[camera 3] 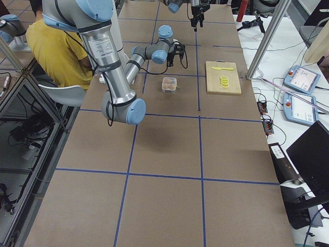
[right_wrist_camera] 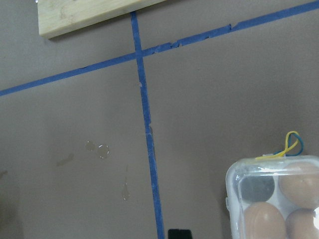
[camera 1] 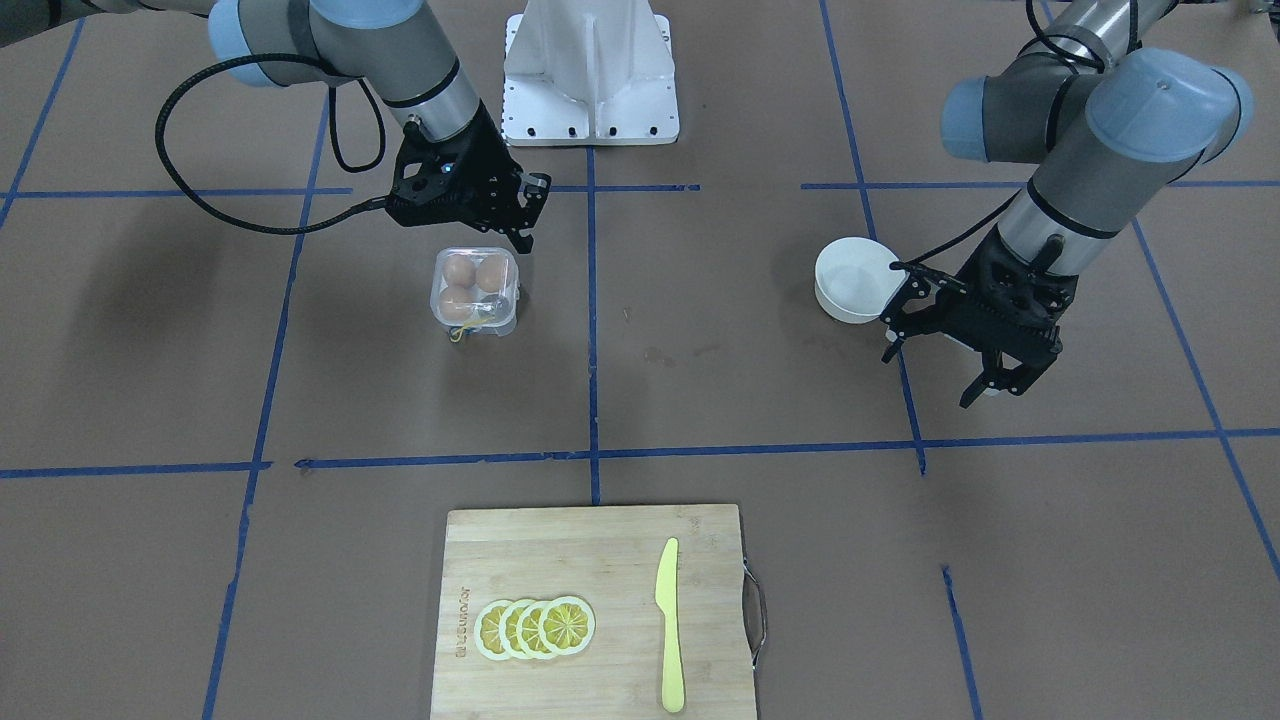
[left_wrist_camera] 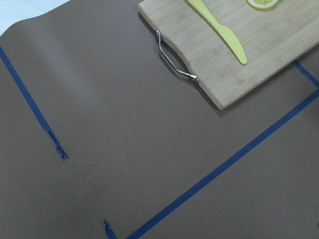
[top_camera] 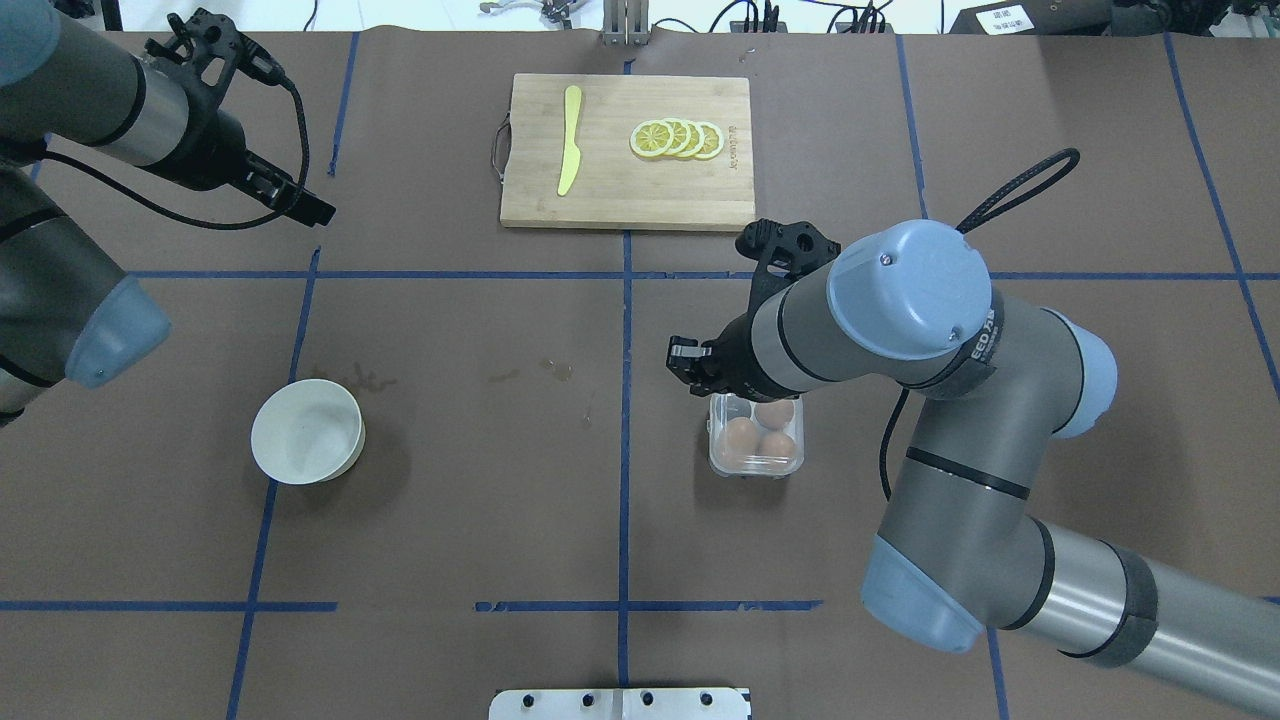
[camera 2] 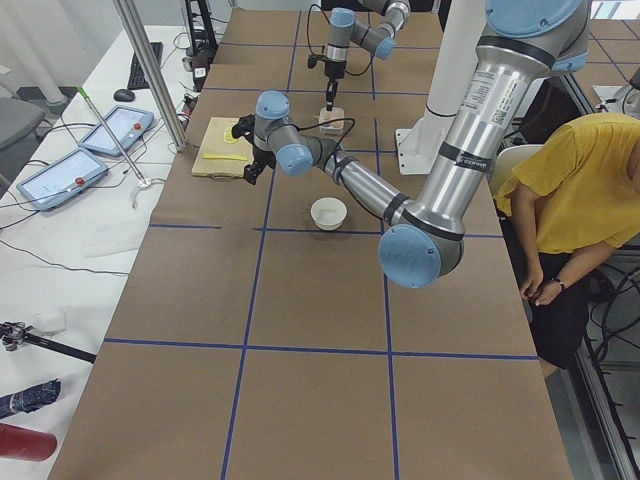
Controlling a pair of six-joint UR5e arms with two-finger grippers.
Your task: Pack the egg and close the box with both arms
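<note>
The right gripper, fingers closed and empty, hovers beside the lidded box (three eggs inside), while the left gripper, fingers spread, hangs near the white bowl.

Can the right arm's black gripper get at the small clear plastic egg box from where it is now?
Probably yes. The right gripper hangs just beside the clear plastic egg box, on the robot's side of it, with nothing between them. The left gripper and the white bowl are well off to the other side.
</note>
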